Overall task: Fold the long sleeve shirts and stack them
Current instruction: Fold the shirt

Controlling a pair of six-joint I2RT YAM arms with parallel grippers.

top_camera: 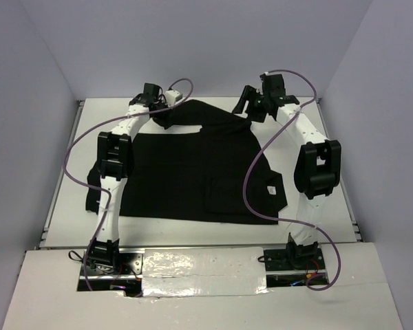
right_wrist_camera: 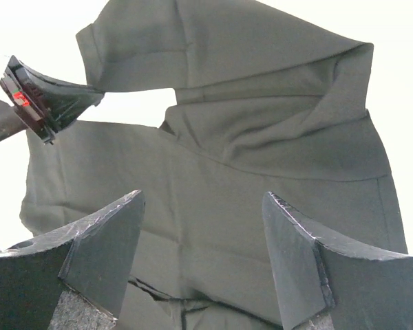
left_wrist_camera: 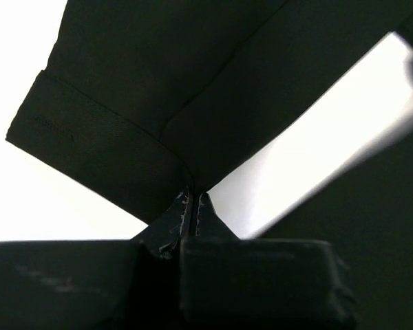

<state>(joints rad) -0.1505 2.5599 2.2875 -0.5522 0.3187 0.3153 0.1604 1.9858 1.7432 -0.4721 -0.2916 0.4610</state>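
Sleeve of the long sleeve shirt (top_camera: pixel 193 172), spread across the table (top_camera: pixel 93 117), sits pinched tight in the left gripper (left_wrist_camera: pixel 193 196) near the far-left corner; the right gripper (right_wrist_camera: pixel 203 199) hovers, jaws spread wide, over the far-right shoulder.

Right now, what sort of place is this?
Likely a lab test cell: a white table boxed by plain walls, the left arm and right arm bolted at its edge, one black shirt spread out.
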